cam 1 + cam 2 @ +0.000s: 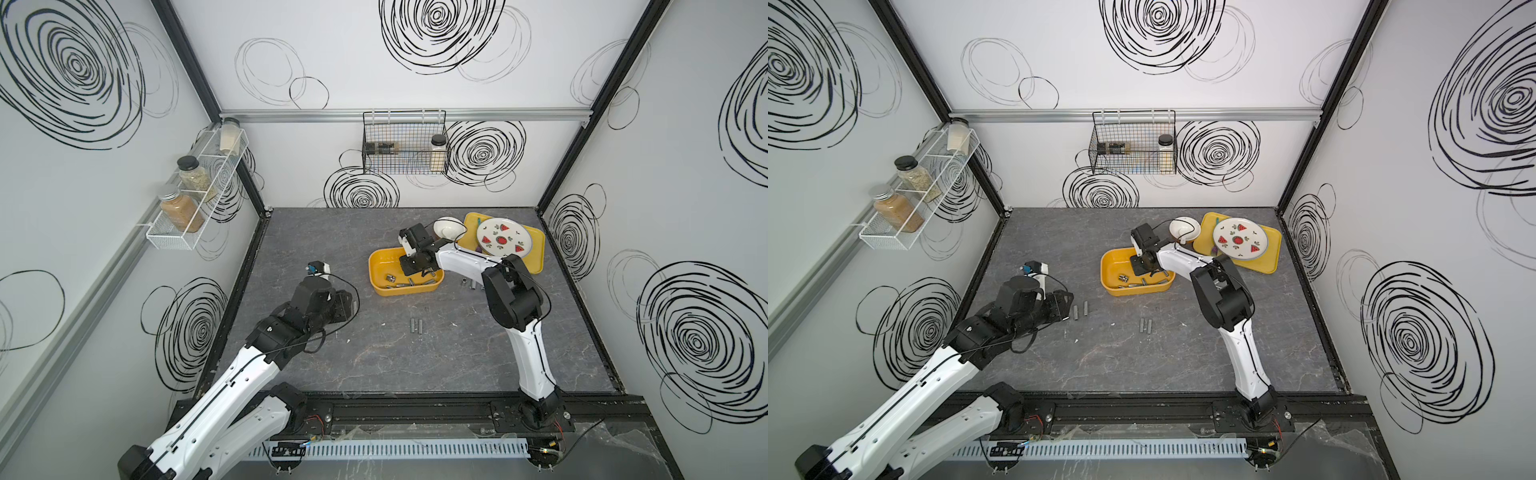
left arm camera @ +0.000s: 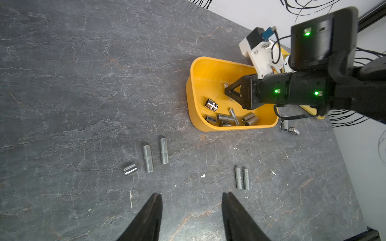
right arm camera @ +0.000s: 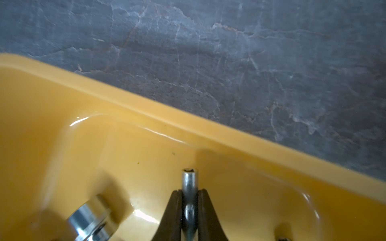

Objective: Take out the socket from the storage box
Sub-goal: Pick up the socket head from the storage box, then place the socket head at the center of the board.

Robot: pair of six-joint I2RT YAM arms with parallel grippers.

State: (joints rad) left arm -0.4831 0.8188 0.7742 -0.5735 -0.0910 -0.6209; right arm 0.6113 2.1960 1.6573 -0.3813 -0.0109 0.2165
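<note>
The storage box (image 1: 380, 272) is a deep yellow-orange tub near the table's middle, seen also in the left wrist view (image 2: 208, 75). Several silver sockets (image 2: 211, 104) lie in it. My right gripper (image 3: 190, 191) reaches down inside the box and is shut on a thin, long silver socket (image 3: 190, 180), whose end sticks out past the fingertips. A wide short socket (image 3: 89, 219) lies beside it. My left gripper (image 2: 191, 195) hangs open over bare table to the left, with nothing between its fingers.
Loose sockets lie on the table: three (image 2: 148, 158) ahead of the left gripper, a pair (image 2: 242, 178) side by side, two more (image 2: 289, 128) by the box. A flat yellow tray (image 1: 536, 245) with a watermelon plate (image 1: 503, 237) and a white bowl (image 1: 448, 229) stand behind the box.
</note>
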